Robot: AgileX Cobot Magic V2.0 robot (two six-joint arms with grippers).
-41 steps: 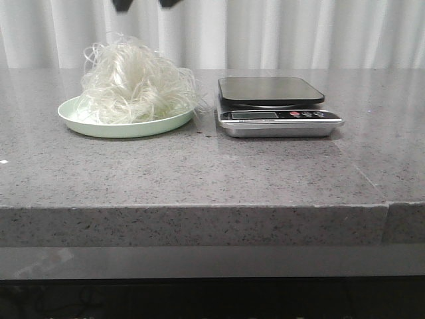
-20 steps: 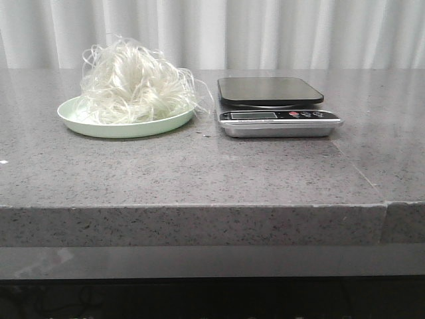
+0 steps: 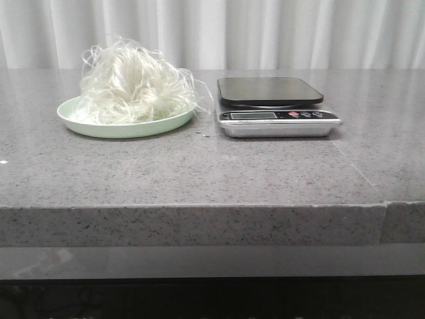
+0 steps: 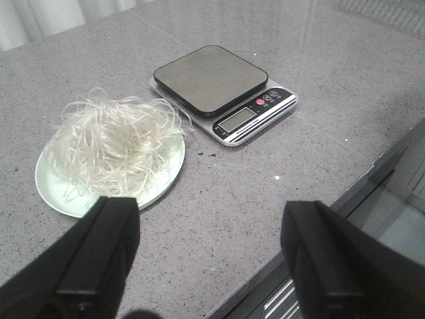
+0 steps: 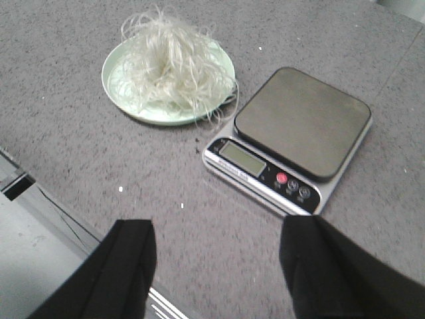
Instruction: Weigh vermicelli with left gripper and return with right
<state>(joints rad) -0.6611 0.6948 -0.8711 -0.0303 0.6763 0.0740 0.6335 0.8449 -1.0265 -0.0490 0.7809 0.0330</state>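
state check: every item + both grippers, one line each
vermicelli: heaped on the plate, not held
plate: flat on the table, left of the scale
scale: platform bare, display reading not legible
left gripper: open, holding nothing, above the table's near edge
right gripper: open, holding nothing

A grey speckled stone table (image 3: 199,173) carries a round pale green plate (image 3: 126,126) just beside a silver digital scale (image 3: 277,114) (black square platform), before white curtains (image 3: 265,33).
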